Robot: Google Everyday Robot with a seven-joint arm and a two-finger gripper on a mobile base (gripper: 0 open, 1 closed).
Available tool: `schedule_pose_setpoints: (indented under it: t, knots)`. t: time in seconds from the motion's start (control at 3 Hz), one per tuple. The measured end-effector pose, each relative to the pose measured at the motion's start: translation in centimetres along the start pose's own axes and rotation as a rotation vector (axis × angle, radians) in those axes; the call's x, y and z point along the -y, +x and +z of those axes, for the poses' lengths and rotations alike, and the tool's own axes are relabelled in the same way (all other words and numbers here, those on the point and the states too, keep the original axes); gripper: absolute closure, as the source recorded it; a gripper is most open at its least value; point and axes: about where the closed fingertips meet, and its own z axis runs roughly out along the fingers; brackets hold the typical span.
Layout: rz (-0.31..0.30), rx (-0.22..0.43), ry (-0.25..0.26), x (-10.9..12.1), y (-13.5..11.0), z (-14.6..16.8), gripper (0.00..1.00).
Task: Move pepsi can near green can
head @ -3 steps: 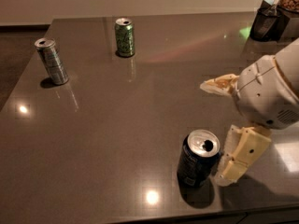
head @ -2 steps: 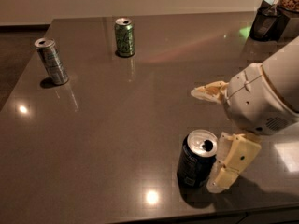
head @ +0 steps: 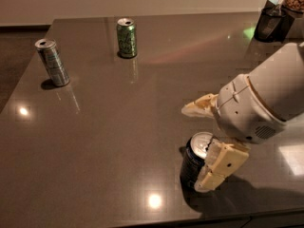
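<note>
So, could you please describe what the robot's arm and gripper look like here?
The arm's last segment is a bulky, rounded, white-grey shell. The gripper, beside the dark navy-blue pepsi can at the dark grey table's near right edge, has two cream, blocky, wedge-shaped fingers with small dark dots. A thin cable shows across the shell.

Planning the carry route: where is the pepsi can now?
In the camera view, the pepsi can stands near the front edge of the table, right of centre, close beside the open hand; the green can stands far back left.
</note>
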Motion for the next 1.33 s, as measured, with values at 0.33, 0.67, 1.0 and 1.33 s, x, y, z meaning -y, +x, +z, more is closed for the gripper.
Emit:
schedule_pose_setpoints:
  t: [0.33,0.67,1.0,1.33]
  knots:
    - [0.005,0.005,-0.013,0.0,0.2,0.3,0.41]
    - [0.017,0.008,-0.014,0.3,0.1,-0.4,0.65]
    - [0.039,0.004,0.004,1.6,-0.7,-1.6,0.88]
    - [0.065,0.005,0.036,4.1,-2.3,-3.0,1.0]
